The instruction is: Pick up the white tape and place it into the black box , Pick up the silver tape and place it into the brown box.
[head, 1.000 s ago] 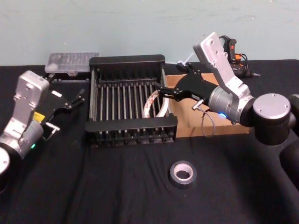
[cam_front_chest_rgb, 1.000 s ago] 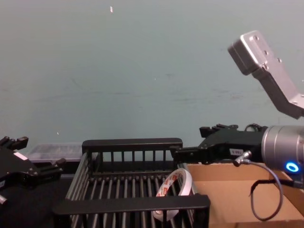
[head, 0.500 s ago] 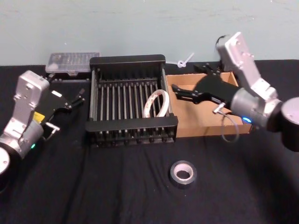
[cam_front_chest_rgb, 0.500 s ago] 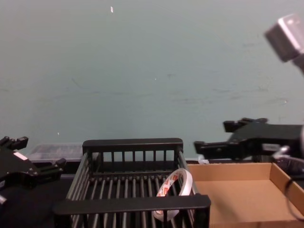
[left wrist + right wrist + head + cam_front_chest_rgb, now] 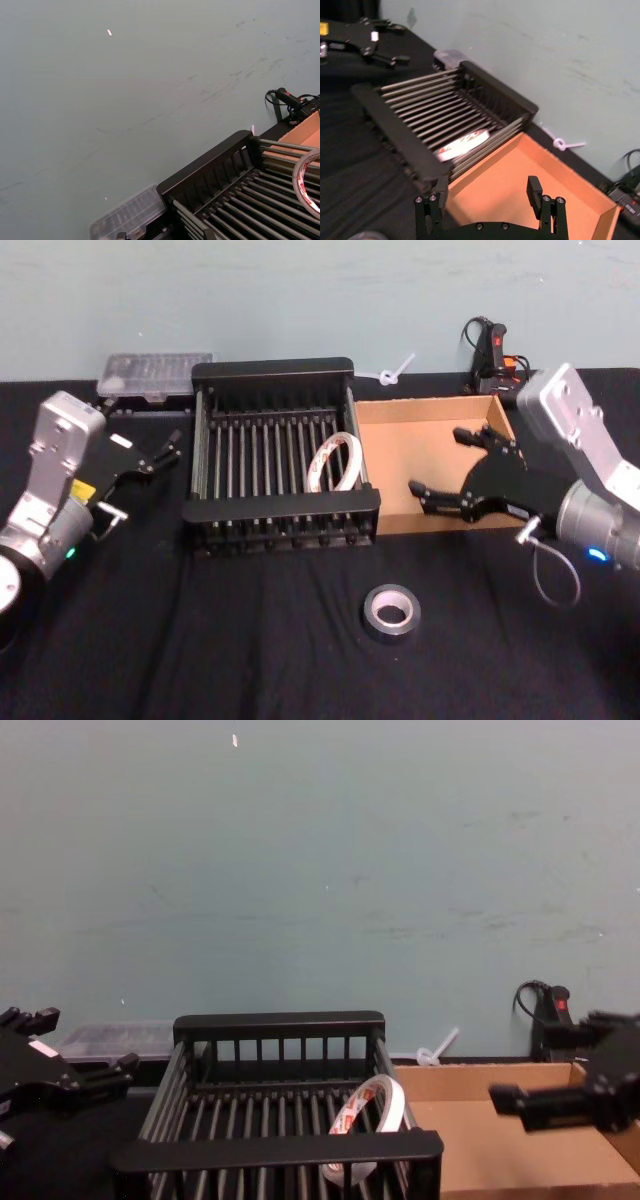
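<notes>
Right claw (image 5: 462, 468), empty and spread wide, hangs over the brown box (image 5: 405, 450). White tape (image 5: 335, 462) already leans inside the black box (image 5: 280, 508). Silver tape (image 5: 391, 611) lies flat on the bench (image 5: 250, 640) nearby; best approached from above, one finger through its hole. Left claw (image 5: 150, 452) is parked, spread.

Bare black cloth (image 5: 250, 640) all around the silver tape (image 5: 391, 611), black box (image 5: 280, 508) well behind.
</notes>
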`<action>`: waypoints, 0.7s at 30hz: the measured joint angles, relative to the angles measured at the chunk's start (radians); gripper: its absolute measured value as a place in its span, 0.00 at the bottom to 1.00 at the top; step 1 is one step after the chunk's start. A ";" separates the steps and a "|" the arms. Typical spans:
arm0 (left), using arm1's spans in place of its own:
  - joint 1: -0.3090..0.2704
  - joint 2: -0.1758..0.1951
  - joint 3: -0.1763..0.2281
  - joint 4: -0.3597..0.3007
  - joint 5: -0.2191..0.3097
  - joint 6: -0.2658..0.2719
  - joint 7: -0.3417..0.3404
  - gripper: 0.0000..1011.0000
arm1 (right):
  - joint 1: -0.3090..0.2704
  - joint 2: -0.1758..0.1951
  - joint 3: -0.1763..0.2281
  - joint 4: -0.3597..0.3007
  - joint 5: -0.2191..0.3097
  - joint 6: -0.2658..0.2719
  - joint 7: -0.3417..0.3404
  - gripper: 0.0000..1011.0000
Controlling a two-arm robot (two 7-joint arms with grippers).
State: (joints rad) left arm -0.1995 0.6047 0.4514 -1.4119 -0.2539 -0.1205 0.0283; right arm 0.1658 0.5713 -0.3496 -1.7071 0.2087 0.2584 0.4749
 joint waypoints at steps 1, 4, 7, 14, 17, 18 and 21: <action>0.000 0.000 0.000 0.000 0.000 0.000 0.000 0.99 | -0.009 0.005 0.001 -0.007 0.002 0.000 0.001 0.99; 0.000 0.000 0.000 0.000 0.000 0.000 0.000 0.99 | -0.038 0.021 0.001 -0.030 0.014 0.002 0.005 0.99; 0.000 0.000 0.000 0.000 0.000 0.000 0.000 0.99 | -0.065 0.032 0.001 -0.049 0.026 0.010 0.007 0.99; 0.000 0.000 0.000 0.000 0.000 0.000 0.000 0.99 | -0.106 0.055 -0.012 -0.072 0.053 0.036 0.015 0.99; 0.000 0.000 0.000 0.000 0.000 0.000 0.000 0.99 | -0.117 0.065 -0.023 -0.077 0.062 0.052 0.019 0.99; 0.000 0.000 0.000 0.000 0.000 0.000 0.000 0.99 | -0.117 0.065 -0.023 -0.077 0.062 0.052 0.019 0.99; 0.000 0.000 0.000 0.000 0.000 0.000 0.000 0.99 | -0.122 0.073 -0.034 -0.078 0.067 0.063 0.024 0.99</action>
State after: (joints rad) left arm -0.1996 0.6047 0.4514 -1.4119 -0.2539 -0.1205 0.0283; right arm 0.0438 0.6442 -0.3832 -1.7855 0.2756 0.3210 0.4984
